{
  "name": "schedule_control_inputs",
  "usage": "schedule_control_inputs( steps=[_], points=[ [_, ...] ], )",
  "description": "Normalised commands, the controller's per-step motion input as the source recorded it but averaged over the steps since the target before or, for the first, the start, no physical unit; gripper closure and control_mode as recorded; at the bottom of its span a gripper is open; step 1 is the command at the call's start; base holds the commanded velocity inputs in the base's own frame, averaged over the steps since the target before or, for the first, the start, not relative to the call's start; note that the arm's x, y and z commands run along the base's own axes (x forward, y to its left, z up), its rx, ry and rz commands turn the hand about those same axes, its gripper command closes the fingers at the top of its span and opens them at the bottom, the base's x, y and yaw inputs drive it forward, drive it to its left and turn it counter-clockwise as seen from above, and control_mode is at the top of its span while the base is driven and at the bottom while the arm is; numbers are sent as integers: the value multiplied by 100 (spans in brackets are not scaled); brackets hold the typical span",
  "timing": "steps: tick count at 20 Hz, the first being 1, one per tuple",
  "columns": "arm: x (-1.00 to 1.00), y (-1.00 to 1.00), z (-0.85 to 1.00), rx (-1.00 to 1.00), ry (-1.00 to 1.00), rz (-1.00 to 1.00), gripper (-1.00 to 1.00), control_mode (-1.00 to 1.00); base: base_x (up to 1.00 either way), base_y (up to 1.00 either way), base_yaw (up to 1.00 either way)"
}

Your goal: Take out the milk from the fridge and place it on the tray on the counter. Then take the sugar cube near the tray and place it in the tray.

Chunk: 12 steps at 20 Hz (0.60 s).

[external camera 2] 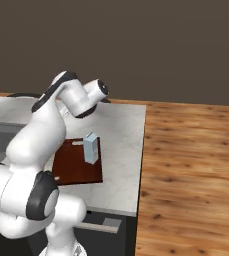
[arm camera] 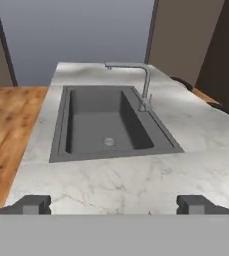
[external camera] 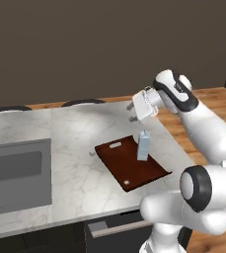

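Observation:
The milk [external camera: 143, 146] is a pale blue-and-white carton standing upright on the dark reddish-brown tray [external camera: 134, 170] on the marbled counter [external camera: 75, 183]. In the right base view the milk [external camera 2: 90, 147] stands at the right side of the tray [external camera 2: 73, 167]. A tiny pale speck, likely the sugar cube [external camera: 91, 153], lies on the stone just left of the tray. My gripper [external camera: 132, 112] hovers above the tray's far end, higher than the carton and apart from it, pointing left toward the sink. It is open and empty, and its fingertips [arm camera: 33, 204] stand wide in the hand view.
A grey steel sink [arm camera: 111, 125] with a faucet [arm camera: 145, 85] is set into the counter [arm camera: 136, 180] and also appears as the sink [external camera: 18, 170] at the left. Wooden floor [external camera 2: 191, 175] lies beyond the counter's right edge. Dark cabinets sit below the counter's front.

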Motion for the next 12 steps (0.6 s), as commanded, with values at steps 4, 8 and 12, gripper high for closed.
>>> schedule_control_inputs(
  steps=[4,8,12],
  points=[
    [-9,69,0,-36,12,-6,-100,-100,0,0,0],
    [-19,75,-1,-34,5,-2,-100,-100,0,0,0],
    [-25,69,-13,-34,2,0,-100,-100,0,0,0]
  ],
)
